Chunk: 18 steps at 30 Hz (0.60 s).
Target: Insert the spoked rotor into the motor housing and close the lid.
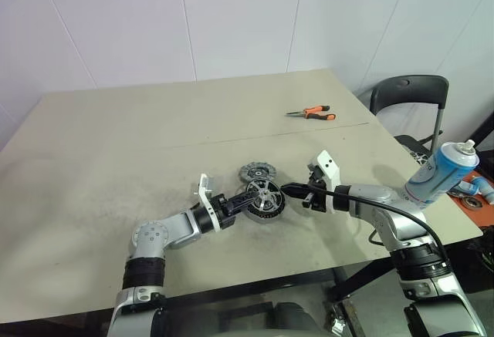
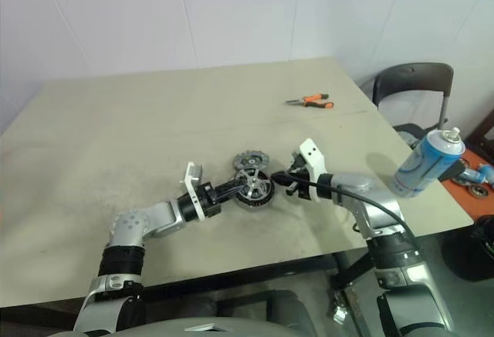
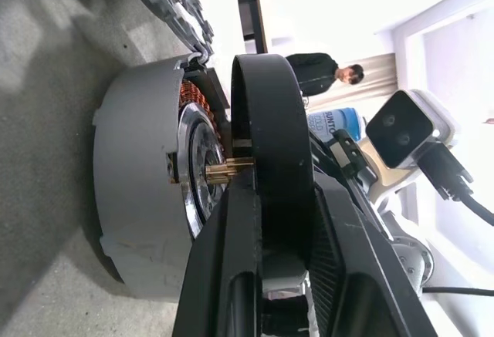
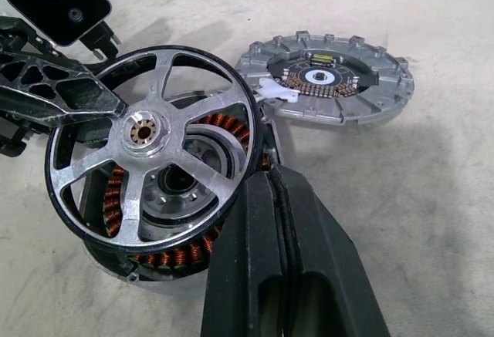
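The spoked rotor (image 4: 147,140), a black ring with silvery spokes, is tilted over the motor housing (image 4: 174,256), whose copper windings show beneath it. My left gripper (image 1: 248,200) is shut on the rotor's rim (image 3: 266,106), coming in level from the left. From the right, my right gripper (image 4: 266,187) is shut with nothing in it. Its tips rest against the rotor's rim at the housing's edge. The lid (image 1: 257,172), a ribbed grey disc, lies flat on the table just behind the housing (image 1: 268,212).
Orange-handled pliers (image 1: 311,112) lie far back on the table. A blue spray can (image 1: 441,171) stands by the table's right edge, with a dark chair (image 1: 409,90) behind it. A person (image 3: 316,71) stands in the distance.
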### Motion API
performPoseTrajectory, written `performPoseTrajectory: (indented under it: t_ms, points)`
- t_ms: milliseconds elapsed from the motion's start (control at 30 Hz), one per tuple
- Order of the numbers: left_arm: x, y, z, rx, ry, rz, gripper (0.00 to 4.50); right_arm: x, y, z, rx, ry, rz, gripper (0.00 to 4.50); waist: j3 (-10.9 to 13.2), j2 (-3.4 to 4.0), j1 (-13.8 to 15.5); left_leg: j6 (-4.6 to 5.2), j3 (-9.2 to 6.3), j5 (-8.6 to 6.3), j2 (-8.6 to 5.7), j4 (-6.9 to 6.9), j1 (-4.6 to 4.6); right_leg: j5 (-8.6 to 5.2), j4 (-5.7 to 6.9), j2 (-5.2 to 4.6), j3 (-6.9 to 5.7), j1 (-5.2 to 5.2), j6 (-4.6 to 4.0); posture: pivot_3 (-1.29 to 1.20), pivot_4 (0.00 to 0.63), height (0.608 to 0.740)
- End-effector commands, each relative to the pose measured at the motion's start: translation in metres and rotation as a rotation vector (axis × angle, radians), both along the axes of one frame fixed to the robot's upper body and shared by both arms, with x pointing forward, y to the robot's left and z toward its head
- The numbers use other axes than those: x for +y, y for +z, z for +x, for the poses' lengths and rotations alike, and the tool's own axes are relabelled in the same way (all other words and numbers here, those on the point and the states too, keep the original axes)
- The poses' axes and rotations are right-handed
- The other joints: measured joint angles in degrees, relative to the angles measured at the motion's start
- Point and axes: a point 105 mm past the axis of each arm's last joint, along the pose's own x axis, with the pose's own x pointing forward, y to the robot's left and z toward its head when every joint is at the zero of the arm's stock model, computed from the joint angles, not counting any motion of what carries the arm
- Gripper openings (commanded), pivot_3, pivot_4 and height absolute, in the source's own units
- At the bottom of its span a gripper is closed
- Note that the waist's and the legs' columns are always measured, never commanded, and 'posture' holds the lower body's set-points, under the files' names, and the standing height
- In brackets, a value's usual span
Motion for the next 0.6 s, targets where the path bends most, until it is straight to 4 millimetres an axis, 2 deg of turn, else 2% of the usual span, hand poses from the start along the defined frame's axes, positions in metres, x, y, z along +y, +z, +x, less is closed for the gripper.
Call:
performPoseTrajectory:
  t_ms: [33, 233, 400, 467, 600]
  points:
    - [-0.002, -0.002, -0.001, -0.005, -0.014, -0.001, 0.47, 0.003, 0.011, 0.001, -0.05, 0.021, -0.001, 0.0, 0.0, 0.0, -0.1, 0.0, 0.0, 0.0, 0.0, 0.0, 0.01, 0.0, 0.01, 0.0, 0.0, 0.01, 0.0, 0.0, 0.0, 0.74]
    - [0.004, -0.026, 0.004, 0.027, 0.0, 0.029, 0.47, 0.004, 0.011, 0.001, -0.053, 0.023, -0.004, 0.0, 0.0, 0.05, 0.0, 0.0, 0.01, 0.0, -0.03, 0.02, 0.05, -0.01, 0.01, 0.01, -0.01, 0.07, -0.01, 0.0, 0.0, 0.74]
    - [0.007, -0.038, 0.003, 0.023, 0.008, 0.05, 0.47, 0.004, 0.01, 0.001, -0.052, 0.024, -0.007, 0.0, -0.2, 0.21, -0.1, 0.0, -0.01, 0.01, -0.02, 0.04, 0.16, -0.15, 0.01, 0.02, -0.01, 0.41, 0.2, 0.0, 0.0, 0.74]
    - [0.011, -0.042, 0.003, 0.01, 0.02, 0.068, 1.19, 0.005, 0.009, 0.001, -0.051, 0.025, -0.008, 0.0, -0.2, 0.28, -0.1, -0.01, -0.02, 0.01, 0.0, 0.05, 0.21, -0.16, 0.05, 0.02, -0.01, 0.5, 0.21, 0.0, 0.0, 0.74]
    - [0.013, -0.047, -0.001, 0.001, 0.009, 0.074, 2.31, 0.005, 0.009, 0.0, -0.05, 0.028, -0.007, 0.0, -0.3, 0.28, -0.1, -0.01, -0.07, 0.01, 0.0, 0.06, 0.47, -0.17, 0.08, 0.05, -0.01, 0.69, 0.23, 0.0, 0.0, 0.74]
